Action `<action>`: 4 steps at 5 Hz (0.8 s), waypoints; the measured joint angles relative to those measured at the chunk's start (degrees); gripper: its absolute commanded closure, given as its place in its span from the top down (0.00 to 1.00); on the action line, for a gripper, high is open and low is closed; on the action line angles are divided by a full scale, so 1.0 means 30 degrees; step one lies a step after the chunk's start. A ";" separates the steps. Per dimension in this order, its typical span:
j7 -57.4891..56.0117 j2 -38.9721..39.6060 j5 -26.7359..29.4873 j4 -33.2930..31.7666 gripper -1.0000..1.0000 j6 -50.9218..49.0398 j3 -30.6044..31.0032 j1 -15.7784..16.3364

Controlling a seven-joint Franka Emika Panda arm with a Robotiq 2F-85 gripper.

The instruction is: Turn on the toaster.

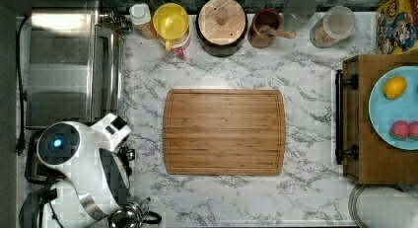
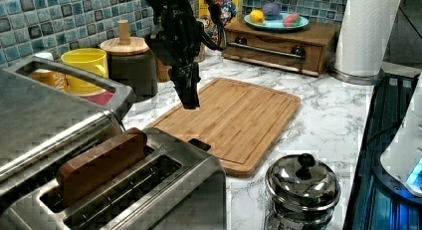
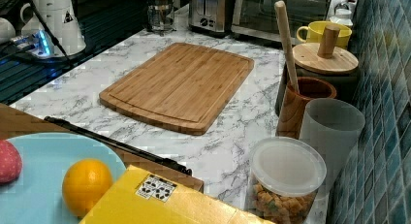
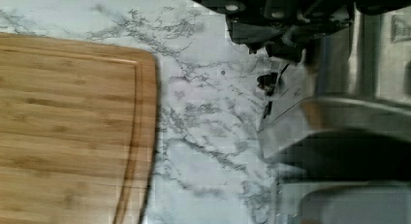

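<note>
In the left view, the toaster [image 2: 149, 190] fills the lower left, a brown slice [image 2: 102, 163] standing in one slot. Above it, upper centre, the hand [image 2: 189, 98] hangs with fingers together, empty, over the marble bench between the toaster and the cutting board.

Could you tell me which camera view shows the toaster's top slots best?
The left view: the toaster is close up, both long slots open to the camera, a brown slice standing in one. The right view shows only its far-off front. In the top view the arm covers it.
</note>
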 measured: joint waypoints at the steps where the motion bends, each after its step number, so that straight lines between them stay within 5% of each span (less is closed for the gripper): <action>1: 0.0205 -0.0039 0.0378 -0.0075 0.00 0.0415 0.0359 0.0629; 4: 0.2646 -0.0061 0.0389 -0.0075 0.00 0.0732 0.1212 0.1177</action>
